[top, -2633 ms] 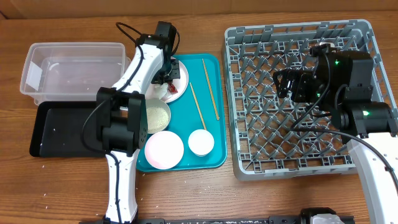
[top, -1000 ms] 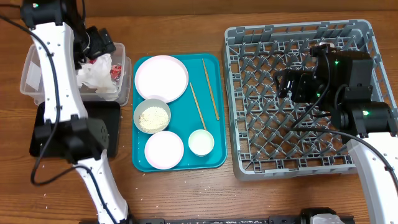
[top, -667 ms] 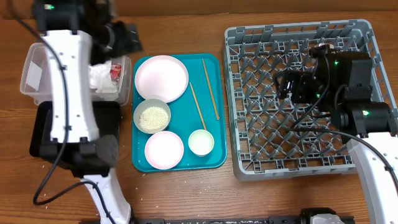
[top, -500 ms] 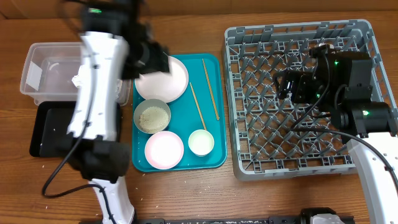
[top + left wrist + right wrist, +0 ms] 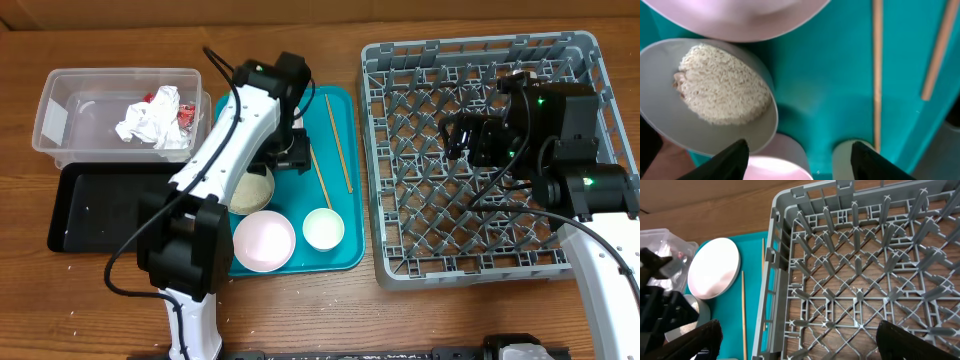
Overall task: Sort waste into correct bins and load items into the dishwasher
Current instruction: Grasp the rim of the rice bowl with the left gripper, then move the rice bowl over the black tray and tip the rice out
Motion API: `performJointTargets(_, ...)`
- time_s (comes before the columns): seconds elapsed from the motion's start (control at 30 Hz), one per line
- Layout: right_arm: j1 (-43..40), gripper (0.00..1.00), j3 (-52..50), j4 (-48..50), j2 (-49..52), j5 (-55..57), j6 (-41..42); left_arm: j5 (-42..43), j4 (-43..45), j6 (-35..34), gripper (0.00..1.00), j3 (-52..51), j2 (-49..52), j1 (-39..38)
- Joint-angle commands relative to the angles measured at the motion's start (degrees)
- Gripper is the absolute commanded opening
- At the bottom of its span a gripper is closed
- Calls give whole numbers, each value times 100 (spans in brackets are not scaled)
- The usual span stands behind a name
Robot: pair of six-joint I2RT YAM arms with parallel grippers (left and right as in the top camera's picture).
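My left gripper (image 5: pixel 291 152) (image 5: pixel 802 162) hangs open over the teal tray (image 5: pixel 345 250), beside the grey-green bowl (image 5: pixel 254 190) (image 5: pixel 720 95) that holds pale rice. Nothing sits between its fingers; the pink plate (image 5: pixel 264 240) and the small white cup (image 5: pixel 323 228) lie below them. Crumpled napkins and a red wrapper (image 5: pixel 152 115) lie in the clear tub (image 5: pixel 70 95). Two chopsticks (image 5: pixel 338 140) rest on the tray. The white plate (image 5: pixel 715 267) is mostly under my left arm. My right gripper (image 5: pixel 460 135) (image 5: pixel 805 342) stands open above the grey dish rack (image 5: pixel 480 48) (image 5: pixel 865 270).
The black tray (image 5: pixel 100 205) lies in front of the clear tub at the left. A few pale crumbs (image 5: pixel 72 316) are scattered on the wooden table near the front left. The rack fills the right side.
My left arm has swung right from above the clear tub to the teal tray, leaving the napkins and wrapper in the tub. Its jaws are now partly open. The right arm has not moved.
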Motion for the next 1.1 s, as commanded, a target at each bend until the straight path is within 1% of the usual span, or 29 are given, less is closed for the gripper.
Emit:
performJointTargets(0.0,-11,100,131,-9,13,-46,-7,-334,315,-304,65,-474,-46,0)
performJointTargets(0.17,-11,100,131,-37,13,-44,-7,-367,962,-380,53,-988,-46,2)
performJointTargets(0.23,-11,100,131,-35,11,-46,-7,-369,1163,-376,40,-1152,-46,2)
performJointTargets(0.37,-11,100,131,-44,11,-46,-7,-369,1556,-354,23,-1493,-46,2)
performJointTargets(0.43,-11,100,131,-55,11,-46,-7,-369,1668,-356,12,-1615,-46,4)
performJointTargets(0.47,-11,100,131,-59,11,-46,-7,-369,1685,-356,4,-1633,-46,4)
performJointTargets(0.6,-11,100,131,-48,13,-46,-4,-367,1628,-354,4,-1517,-48,4)
performJointTargets(0.73,-11,100,131,-48,11,-48,-4,-369,1263,-245,4,-1019,-48,7)
performJointTargets(0.83,-11,100,131,-44,11,-48,-4,-367,647,-162,4,-278,-48,33)
performJointTargets(0.97,-11,100,131,-28,11,-46,-4,-323,-382,-136,4,787,-87,212)
performJointTargets(1.0,-11,100,131,-24,11,-46,-4,-247,-675,-44,4,1064,-140,313)
performJointTargets(1.07,-11,100,131,-20,11,-46,-4,-63,-949,153,4,1303,-271,492)
